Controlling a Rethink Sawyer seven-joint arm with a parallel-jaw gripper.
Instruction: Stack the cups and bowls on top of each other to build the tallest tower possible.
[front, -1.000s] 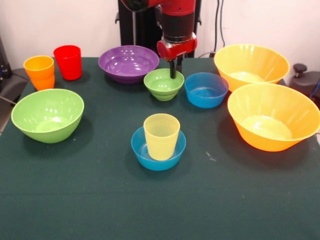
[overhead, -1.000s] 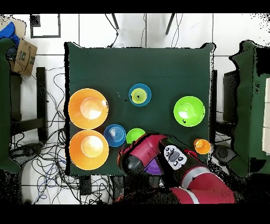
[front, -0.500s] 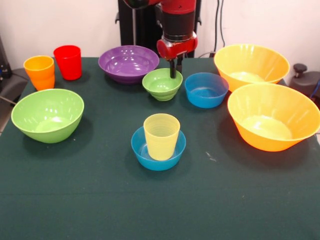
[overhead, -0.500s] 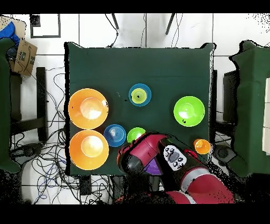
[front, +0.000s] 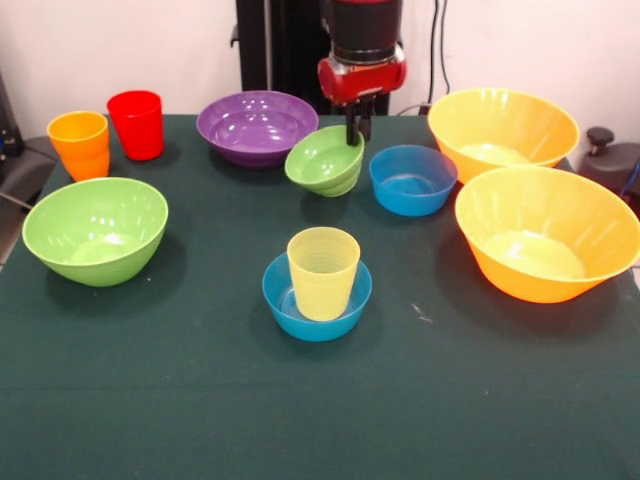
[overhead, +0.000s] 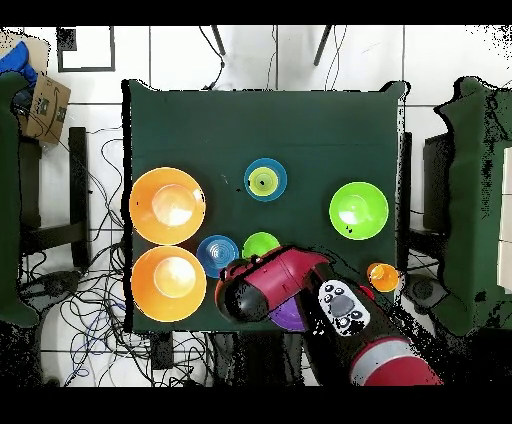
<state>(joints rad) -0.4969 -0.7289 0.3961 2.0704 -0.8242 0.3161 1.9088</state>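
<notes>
Stacking is sitting at its 2nd layer: the pale yellow translucent plastic cup (front: 323, 272) is standing upright inside the small glossy blue plastic bowl (front: 316, 298) at mid-desk, and these 2 are forming the base of the tower. Next in hand is the small glossy green plastic bowl (front: 325, 160), which is hanging tilted with its far rim raised, its mouth facing toward the camera's left. The end effector (front: 357, 127) is pinching that raised rim, 1 black finger inside the wall and 1 outside, closed down to the thickness of the plastic.

Just beside it, the other small blue bowl (front: 412, 179) is resting on the dark green desk (front: 320, 420), with the wide purple plastic bowl (front: 257, 126) behind to the camera's left. Further out, 2 very large orange bowls (front: 545, 232) are sitting at one side, and the large green bowl (front: 95, 229), the orange cup (front: 79, 143) and the red cup (front: 136, 123) at the other.

By my judgement, the next move is calling for lifting the green bowl fully clear, carrying it over the yellow cup, levelling it and centring it on the narrow rim before releasing; a tilted release risks sliding off.
</notes>
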